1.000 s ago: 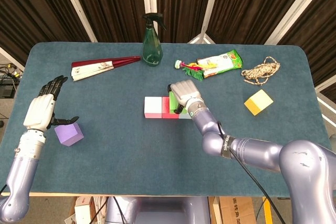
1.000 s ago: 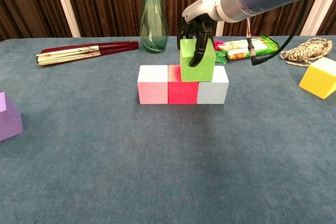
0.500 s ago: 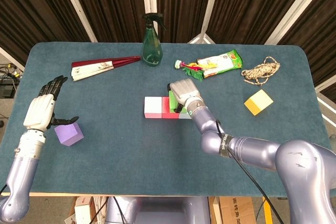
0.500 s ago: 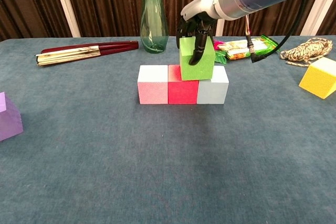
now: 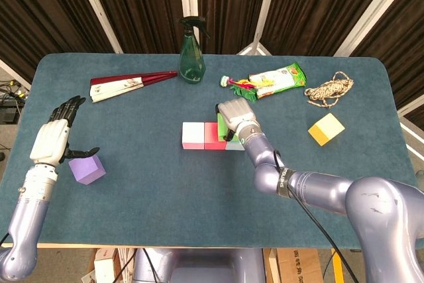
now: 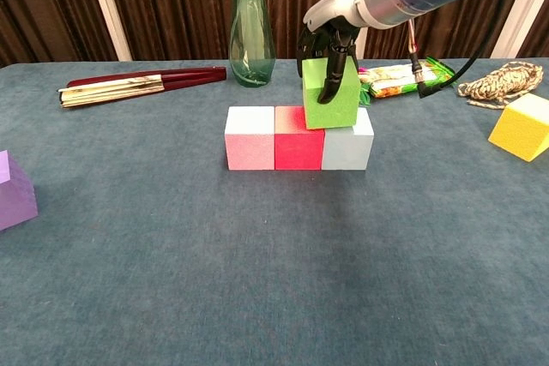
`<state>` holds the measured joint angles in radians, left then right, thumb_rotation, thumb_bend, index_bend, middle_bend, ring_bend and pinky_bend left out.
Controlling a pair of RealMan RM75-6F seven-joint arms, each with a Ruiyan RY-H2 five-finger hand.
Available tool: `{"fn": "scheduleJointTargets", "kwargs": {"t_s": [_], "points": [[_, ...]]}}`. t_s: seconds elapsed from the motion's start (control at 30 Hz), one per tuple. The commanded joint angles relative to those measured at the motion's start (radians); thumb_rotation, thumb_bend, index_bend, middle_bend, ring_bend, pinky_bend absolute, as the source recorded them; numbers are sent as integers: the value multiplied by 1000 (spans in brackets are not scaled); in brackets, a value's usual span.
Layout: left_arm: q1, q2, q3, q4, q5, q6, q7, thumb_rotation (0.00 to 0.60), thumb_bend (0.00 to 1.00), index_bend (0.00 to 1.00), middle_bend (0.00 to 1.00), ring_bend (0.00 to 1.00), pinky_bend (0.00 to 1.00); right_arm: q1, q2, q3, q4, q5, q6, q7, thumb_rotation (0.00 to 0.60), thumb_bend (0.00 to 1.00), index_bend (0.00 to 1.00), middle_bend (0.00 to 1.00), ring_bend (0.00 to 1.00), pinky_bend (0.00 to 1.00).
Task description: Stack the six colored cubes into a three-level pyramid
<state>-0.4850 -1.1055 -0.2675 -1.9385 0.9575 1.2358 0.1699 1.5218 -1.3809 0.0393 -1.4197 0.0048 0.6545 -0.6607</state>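
Green cube now sitting further right than half a second ago, hovering or barely resting over the seam between the red cube and the pale blue cube, tilting a touch. Right hand still grasping it from above, thumb down its front face, fingers behind it. Looking like the second level getting started, with the base row of pink cube, red and pale blue already touching side by side mid-table. Probably needing a bit of squaring up before letting go.

Left hand hanging released, fingers spread, just above the purple cube at the near left, not touching as far as visible. Yellow cube waiting well apart on the right.

Further back: green spray bottle, folded fan to its left, snack packet and a bundle of rope on the far right. Nothing crowding the stack; packet lying behind it, clear of the placing spot
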Motion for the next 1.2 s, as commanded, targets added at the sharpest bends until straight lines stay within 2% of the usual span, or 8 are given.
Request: {"fn": "scheduleJointTargets", "kwargs": {"t_s": [0.03,0.33,1.2], "points": [[0,-1,-1,1,0,1,-2,600,66,0,0,0,0,6,4,-4,-6,14,10,-1,600,271,287,474,484,495],[3,-1,-1,3,6,2,-9,600,66,0,0,0,0,16,7,-15,-23,45,22,-10,600,272,283,474,484,495],[6,2,-2,3,7,0,-16,600,66,0,0,0,0,28,-16,-5,-19,66,36,-23,600,271,272,474,478,495]]}}
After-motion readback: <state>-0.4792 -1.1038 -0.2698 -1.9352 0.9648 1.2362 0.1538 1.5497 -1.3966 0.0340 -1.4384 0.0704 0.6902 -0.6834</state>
